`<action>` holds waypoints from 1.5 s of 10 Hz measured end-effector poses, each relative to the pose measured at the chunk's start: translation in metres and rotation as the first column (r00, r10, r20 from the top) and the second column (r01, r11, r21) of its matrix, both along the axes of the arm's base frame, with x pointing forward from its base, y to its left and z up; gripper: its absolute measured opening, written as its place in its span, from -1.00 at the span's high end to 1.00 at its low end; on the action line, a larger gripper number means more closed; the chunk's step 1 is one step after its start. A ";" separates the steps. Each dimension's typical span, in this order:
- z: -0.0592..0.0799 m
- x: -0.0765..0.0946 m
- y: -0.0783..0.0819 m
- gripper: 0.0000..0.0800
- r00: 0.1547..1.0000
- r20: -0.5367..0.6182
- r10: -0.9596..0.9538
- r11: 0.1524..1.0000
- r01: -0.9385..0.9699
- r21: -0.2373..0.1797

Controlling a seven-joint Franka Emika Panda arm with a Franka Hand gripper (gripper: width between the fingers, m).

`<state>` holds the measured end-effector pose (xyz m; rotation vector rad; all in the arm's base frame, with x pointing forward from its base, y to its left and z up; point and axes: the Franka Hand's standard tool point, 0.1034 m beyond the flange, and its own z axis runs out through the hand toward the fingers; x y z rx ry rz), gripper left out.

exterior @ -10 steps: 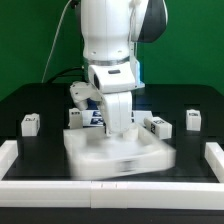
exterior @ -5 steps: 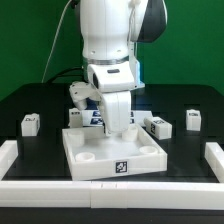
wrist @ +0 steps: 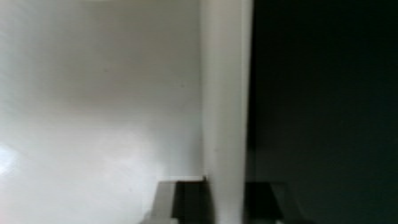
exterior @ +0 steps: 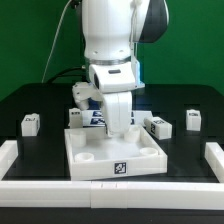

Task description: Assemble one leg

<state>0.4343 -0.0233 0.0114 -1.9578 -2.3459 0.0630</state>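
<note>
In the exterior view the white arm comes straight down in the middle of the frame, and the gripper meets the back wall of the white panel, a square tray-like part lying flat on the black table in the lower centre, with a tag on its front wall and a round socket at its near left corner. The wrist view shows that wall as a pale strip between the panel's white floor and the dark table, and the gripper straddles it: one dark finger lies against the inner face and the other against the outer face, with no gap showing, so the jaws look clamped on the wall, though the picture is blurred. No leg is in the gripper. The far-left leg stands alone at the middle left of the exterior frame, well apart from the panel; the far-right leg stands at the middle right; the inner leg sits just beyond the panel's back right corner, near the arm. The marker board lies behind the panel, showing on both sides of the gripper and partly hidden by the arm.
</note>
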 end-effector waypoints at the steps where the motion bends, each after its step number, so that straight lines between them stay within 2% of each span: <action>1: 0.000 0.009 0.009 0.83 1.000 0.009 -0.027 1.000 0.027 0.001; 6: 0.001 0.064 0.066 0.83 0.980 0.060 -0.188 0.982 0.187 0.022; 7: 0.000 0.068 0.078 0.83 0.976 0.046 -0.214 0.977 0.213 0.017; 10: 0.002 0.069 0.093 0.83 0.981 0.022 -0.194 0.981 0.194 0.007; 15: 0.004 0.069 0.100 0.83 0.983 0.013 -0.183 0.983 0.183 0.008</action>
